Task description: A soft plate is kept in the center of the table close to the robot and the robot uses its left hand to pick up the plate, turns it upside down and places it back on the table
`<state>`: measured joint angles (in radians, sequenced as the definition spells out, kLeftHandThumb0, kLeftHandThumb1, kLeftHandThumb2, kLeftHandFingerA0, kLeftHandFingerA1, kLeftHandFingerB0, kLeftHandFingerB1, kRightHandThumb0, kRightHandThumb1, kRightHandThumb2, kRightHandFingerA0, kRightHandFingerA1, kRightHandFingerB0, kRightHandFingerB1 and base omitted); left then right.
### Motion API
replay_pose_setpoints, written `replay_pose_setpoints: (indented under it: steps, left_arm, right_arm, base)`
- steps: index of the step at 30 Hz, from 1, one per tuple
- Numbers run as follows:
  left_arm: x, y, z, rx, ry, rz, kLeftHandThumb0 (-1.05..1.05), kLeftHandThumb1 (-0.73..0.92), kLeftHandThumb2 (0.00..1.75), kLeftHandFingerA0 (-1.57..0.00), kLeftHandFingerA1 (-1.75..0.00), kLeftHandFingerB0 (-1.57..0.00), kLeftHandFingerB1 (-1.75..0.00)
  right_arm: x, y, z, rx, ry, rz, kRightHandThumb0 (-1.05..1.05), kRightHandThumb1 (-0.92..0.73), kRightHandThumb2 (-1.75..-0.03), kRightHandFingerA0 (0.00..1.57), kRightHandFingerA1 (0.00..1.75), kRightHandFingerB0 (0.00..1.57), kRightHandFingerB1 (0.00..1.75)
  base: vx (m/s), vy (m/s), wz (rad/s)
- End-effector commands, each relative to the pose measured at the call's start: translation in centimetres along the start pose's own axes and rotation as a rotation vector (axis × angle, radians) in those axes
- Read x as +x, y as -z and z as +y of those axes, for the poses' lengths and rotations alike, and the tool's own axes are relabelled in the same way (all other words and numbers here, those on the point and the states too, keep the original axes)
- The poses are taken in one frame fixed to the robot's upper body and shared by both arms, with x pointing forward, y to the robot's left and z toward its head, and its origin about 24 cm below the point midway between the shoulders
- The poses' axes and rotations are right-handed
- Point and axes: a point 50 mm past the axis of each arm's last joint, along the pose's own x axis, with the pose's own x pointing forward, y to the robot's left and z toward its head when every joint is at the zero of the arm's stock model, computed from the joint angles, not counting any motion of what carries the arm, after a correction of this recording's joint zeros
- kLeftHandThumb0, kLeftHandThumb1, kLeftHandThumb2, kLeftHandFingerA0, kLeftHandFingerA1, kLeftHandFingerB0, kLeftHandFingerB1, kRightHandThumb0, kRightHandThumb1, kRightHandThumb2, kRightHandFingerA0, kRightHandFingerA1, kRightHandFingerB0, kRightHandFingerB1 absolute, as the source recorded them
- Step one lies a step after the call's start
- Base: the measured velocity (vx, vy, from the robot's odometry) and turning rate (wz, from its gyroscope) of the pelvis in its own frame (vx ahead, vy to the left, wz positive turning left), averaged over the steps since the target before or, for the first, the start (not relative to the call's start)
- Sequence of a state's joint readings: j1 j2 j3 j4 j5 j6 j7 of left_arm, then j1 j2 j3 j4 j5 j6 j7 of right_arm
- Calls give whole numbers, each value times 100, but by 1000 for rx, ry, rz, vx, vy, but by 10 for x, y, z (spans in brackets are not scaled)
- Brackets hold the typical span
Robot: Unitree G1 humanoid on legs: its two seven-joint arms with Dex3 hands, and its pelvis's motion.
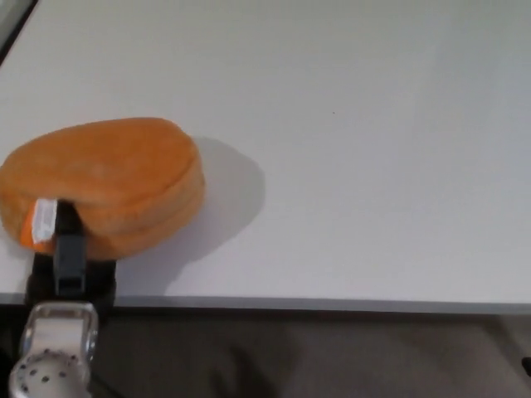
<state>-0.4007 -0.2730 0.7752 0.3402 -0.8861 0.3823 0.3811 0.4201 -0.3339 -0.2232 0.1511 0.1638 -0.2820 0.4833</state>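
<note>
The soft orange plate (104, 182) hangs tilted over the white table (357, 149) at the near left, its smooth rounded underside facing up toward me and a small white tag on its near-left rim. My left hand (68, 261) is shut on the plate's near edge, one black finger pressed against the rim beside the tag. The silver wrist shows below the table's front edge. My right hand is not in the picture.
The table's front edge (332, 304) runs across the bottom, with dark floor (290, 356) below it. The plate casts a shadow (232, 199) to its right. A dark strip shows at the table's far-left corner.
</note>
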Motion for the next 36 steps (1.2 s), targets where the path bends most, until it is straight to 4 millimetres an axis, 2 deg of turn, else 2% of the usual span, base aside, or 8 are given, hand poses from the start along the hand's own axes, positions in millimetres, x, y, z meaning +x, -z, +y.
replay_pose_setpoints:
  steps: [1,3,7,9,14,16,33,36]
  left_arm:
    - [-5,20,49,81,-321,177,-21,65,59,-98,-175,-70,-88]
    - [-8,31,50,163,-355,197,-24,71,61,-96,-175,-68,-91]
    - [-14,46,51,336,-323,223,-16,70,68,-97,-175,-33,-42]
    - [-13,52,52,249,-318,341,-38,56,88,-126,-149,-71,-99]
    - [-17,69,44,323,-288,411,-27,68,60,-98,-175,-75,-82]
    - [-18,74,40,349,-264,440,-31,68,60,-99,-175,-76,-128]
    - [-36,125,-3,473,-153,571,-44,50,85,-128,-150,-83,-123]
    - [-37,126,-1,484,-149,570,-44,51,86,-128,-149,-77,-119]
  right_arm:
    - [-4,4,-6,-12,-2,40,-76,-71,-104,29,54,11,47]
    - [-4,4,-6,-13,-5,43,-75,-89,-67,35,44,17,35]
    - [-2,2,-7,-21,-6,36,-75,-71,-104,31,55,11,47]
    - [-1,1,-8,-21,-9,32,-76,-89,-67,37,44,17,35]
    - [-1,0,-9,-23,-10,37,-76,-71,-104,30,55,11,47]
    - [-2,0,-9,-28,-13,37,-76,-89,-67,36,44,17,35]
    - [-2,-2,-10,-28,-15,37,-76,-89,-67,35,43,15,35]
    - [-2,-2,-11,-30,-14,40,-76,-71,-105,29,54,8,46]
  base:
    - [0,0,0]
    - [0,0,0]
    - [0,0,0]
    - [0,0,0]
    - [0,0,0]
    - [0,0,0]
    - [0,0,0]
    - [0,0,0]
